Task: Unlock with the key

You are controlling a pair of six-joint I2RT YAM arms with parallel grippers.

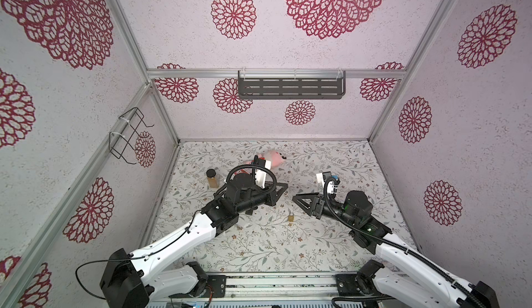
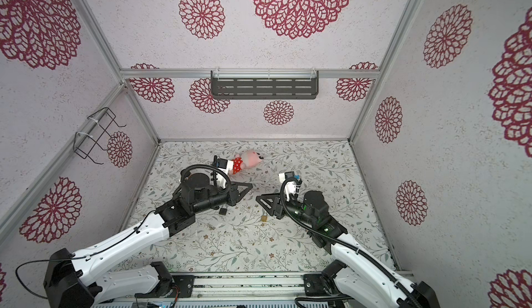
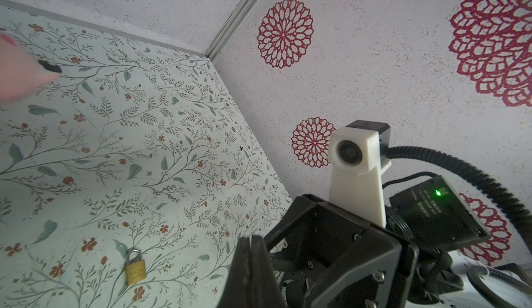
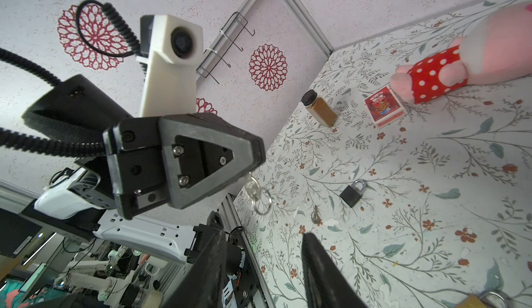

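Your left claw is clamped on the key, which hangs from its tip with a ring dangling below it, clear of the table. Your right claw stands with its jaws apart and nothing between them. In both top views the two claws face each other tip to tip above the middle of the table, near but not touching. The brass padlock lies flat on the table, just below and in front of the right claw, and nothing is holding it. A black padlock lies nearer the left arm, with a second loose key close beside it; you cannot tell from here which lock the held key fits. So the key is in hand, but no lock is up to meet it. Next, you likely need the right claw to move in to the left claw and close on the key, so the left can then let go.
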